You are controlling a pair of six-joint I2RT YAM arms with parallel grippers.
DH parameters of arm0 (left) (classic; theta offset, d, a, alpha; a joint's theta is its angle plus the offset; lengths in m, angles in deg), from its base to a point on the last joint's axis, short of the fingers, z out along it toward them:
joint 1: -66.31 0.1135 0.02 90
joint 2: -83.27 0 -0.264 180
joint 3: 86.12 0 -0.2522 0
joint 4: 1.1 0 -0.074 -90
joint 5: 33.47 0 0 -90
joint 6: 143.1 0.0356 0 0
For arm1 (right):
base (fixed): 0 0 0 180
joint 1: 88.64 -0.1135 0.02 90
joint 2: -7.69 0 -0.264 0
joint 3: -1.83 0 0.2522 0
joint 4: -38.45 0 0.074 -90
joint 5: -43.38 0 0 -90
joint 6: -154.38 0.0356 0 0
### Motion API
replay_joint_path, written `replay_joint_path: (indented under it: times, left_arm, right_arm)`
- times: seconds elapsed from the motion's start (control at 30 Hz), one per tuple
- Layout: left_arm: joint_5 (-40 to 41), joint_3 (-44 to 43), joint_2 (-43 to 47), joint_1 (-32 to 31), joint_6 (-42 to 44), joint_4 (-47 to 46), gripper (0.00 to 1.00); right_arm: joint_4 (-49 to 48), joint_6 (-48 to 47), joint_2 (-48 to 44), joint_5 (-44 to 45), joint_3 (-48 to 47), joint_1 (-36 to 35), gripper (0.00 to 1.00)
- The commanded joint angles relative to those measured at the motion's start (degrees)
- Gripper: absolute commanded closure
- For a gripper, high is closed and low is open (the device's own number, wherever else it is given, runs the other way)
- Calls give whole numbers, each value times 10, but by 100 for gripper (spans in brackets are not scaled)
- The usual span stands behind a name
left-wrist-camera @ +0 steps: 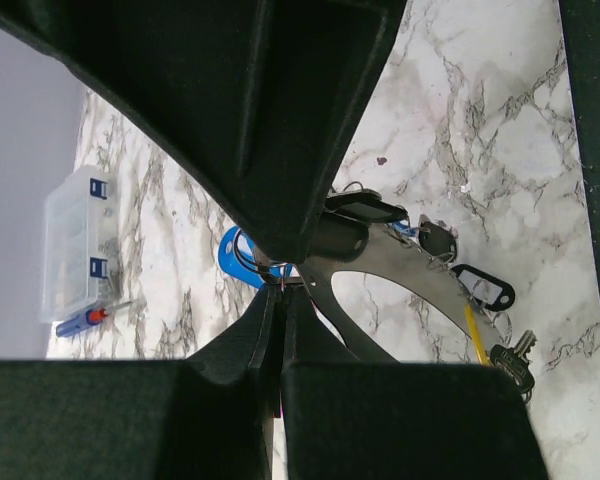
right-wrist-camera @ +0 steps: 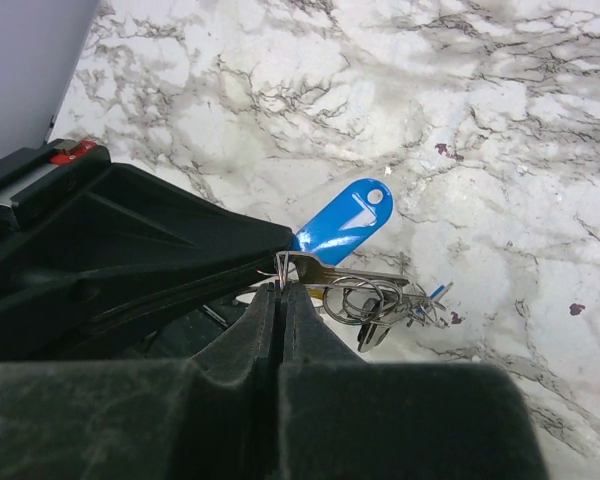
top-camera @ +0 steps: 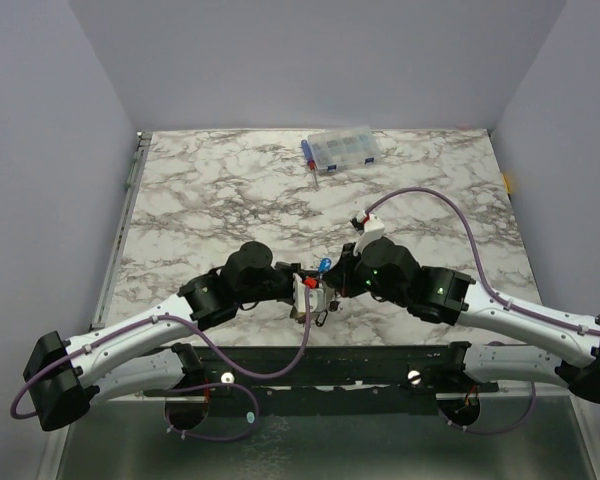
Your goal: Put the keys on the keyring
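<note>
Pinching the thin keyring (right-wrist-camera: 281, 268) at their tips, the left jaws and the right jaws are both pressing fully closed; the keys (right-wrist-camera: 345, 222) are bunching just beyond, apparently threaded already; any remaining I cannot tell.

Smooth, faintly sheeny stone-look finish on the marble-patterned tabletop (top-camera: 230, 190). The blue key tag (right-wrist-camera: 345, 225) gleamed as glossy plastic, and the keyring (right-wrist-camera: 368, 296) showed thin, shiny bare metal wire. The right gripper (right-wrist-camera: 282, 290) looked matt black plastic, slightly grainy. The box (top-camera: 342, 149) was clear plastic.
</note>
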Motion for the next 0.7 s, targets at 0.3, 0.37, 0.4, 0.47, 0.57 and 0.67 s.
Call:
replay_joint_path:
  times: [0.3, 0.37, 0.4, 0.47, 0.57, 0.67]
  left_arm:
    - [-20, 5, -4, -11, -11, -22, 100]
    - [-18, 5, -2, -11, -12, -23, 100]
    - [-16, 5, -2, -12, -11, -23, 100]
    - [-12, 4, -1, -11, -13, -24, 100]
    - [-5, 4, -3, -12, -17, -25, 100]
    - [1, 1, -7, -11, -24, -25, 100]
  right_arm:
    - [-45, -2, 12, -8, -16, -3, 100]
    - [-43, -3, 16, -9, -18, -3, 100]
    - [-41, -5, 18, -12, -19, -3, 100]
    - [-34, -9, 24, -17, -24, -3, 100]
    - [-10, -12, 35, -17, -38, -3, 100]
    - [17, -15, 48, -15, -57, -3, 100]
